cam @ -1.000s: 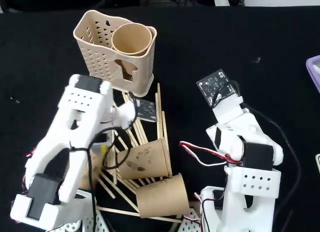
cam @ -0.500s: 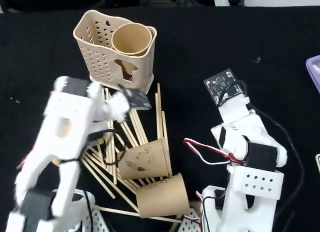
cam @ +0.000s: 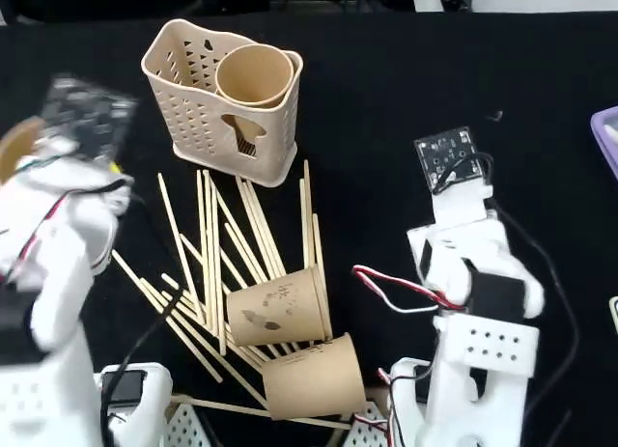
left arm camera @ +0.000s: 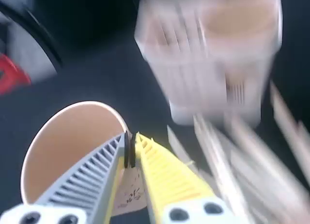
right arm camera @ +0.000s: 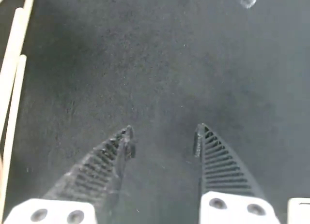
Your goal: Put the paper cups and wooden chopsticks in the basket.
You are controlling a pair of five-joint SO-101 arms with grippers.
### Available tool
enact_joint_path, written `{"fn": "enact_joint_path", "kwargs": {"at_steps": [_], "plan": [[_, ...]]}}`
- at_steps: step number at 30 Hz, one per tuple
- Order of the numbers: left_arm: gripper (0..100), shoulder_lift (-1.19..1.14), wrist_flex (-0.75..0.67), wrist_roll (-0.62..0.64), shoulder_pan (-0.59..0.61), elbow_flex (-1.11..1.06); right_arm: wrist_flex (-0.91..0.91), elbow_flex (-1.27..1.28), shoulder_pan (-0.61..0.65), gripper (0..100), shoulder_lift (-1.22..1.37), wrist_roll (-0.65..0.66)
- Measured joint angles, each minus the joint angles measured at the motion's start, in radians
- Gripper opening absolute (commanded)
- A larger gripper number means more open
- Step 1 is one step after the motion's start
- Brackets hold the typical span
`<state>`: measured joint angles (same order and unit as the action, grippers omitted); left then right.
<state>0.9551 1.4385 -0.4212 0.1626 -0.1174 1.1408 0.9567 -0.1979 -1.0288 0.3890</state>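
Held cup: a tan paper cup (left arm camera: pixel 68 146), its open mouth toward the wrist camera, gripped at the rim.
Left gripper (left arm camera: pixel 130 137): clamped on the paper cup's wall, 1 jaw inside and 1 outside.
Position: in the high view the left arm and its cup are at the table's left edge, left of the basket (cam: pixel 183 80) and apart from it.
Basket: beige, perforated and upright at the back of the table, with 1 nested cup (cam: pixel 254 75) standing inside.
Fallen cups: 2 lie on their sides toward the front, the upper cup (cam: pixel 280 307) just behind the lower cup (cam: pixel 314 377).
Chopsticks (cam: pixel 217 254): pale wooden sticks fanned out from the basket's foot to under the 2 fallen cups.
Right gripper (right arm camera: pixel 163 134): jaws spread and holding nothing, over bare black cloth beside the chopsticks.
Open room: black table (cam: pixel 386 99) lies bare right of the basket as far as a purple container (cam: pixel 606 133) at the right edge.
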Motion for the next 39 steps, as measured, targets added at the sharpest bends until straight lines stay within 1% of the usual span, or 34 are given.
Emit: {"fn": "enact_joint_path", "kwargs": {"at_steps": [3,7,9,10,12,14,18,21,25,31,37,39], "plan": [[3,0.058,-0.169,0.164,0.0,0.002,-0.127,0.138,-0.002,20.4,0.0,-0.041],[3,0.077,-0.373,0.367,0.0,0.006,-0.29,0.296,-0.002,20.3,0.0,-0.11],[3,0.066,-0.468,0.436,-0.04,0.005,-0.365,0.351,-0.002,20.3,0.0,-0.138],[3,0.055,-0.512,0.45,-0.075,-0.002,-0.396,0.373,-0.002,20.3,0.0,-0.144],[3,0.015,-0.592,0.453,-0.152,-0.02,-0.442,0.405,-0.002,20.3,0.0,-0.149],[3,-0.051,-0.629,0.442,-0.222,-0.023,-0.476,0.436,-0.002,20.2,0.0,-0.15],[3,-0.196,-0.651,0.411,-0.344,-0.02,-0.555,0.506,-0.002,20.2,0.0,-0.15],[3,-0.336,-0.651,0.39,-0.394,0.011,-0.598,0.54,-0.002,20.1,0.0,-0.141],[3,-0.499,-0.652,0.382,-0.419,0.103,-0.608,0.543,-0.002,20.1,0.0,-0.117],[3,-0.68,-0.652,0.338,-0.42,0.222,-0.608,0.543,-0.002,20.1,0.0,-0.11],[3,-0.736,-0.652,0.298,-0.42,0.279,-0.609,0.543,-0.002,20.1,0.0,-0.11],[3,-0.746,-0.628,0.292,-0.422,0.282,-0.609,0.543,-0.002,20.1,0.0,-0.11]]}}
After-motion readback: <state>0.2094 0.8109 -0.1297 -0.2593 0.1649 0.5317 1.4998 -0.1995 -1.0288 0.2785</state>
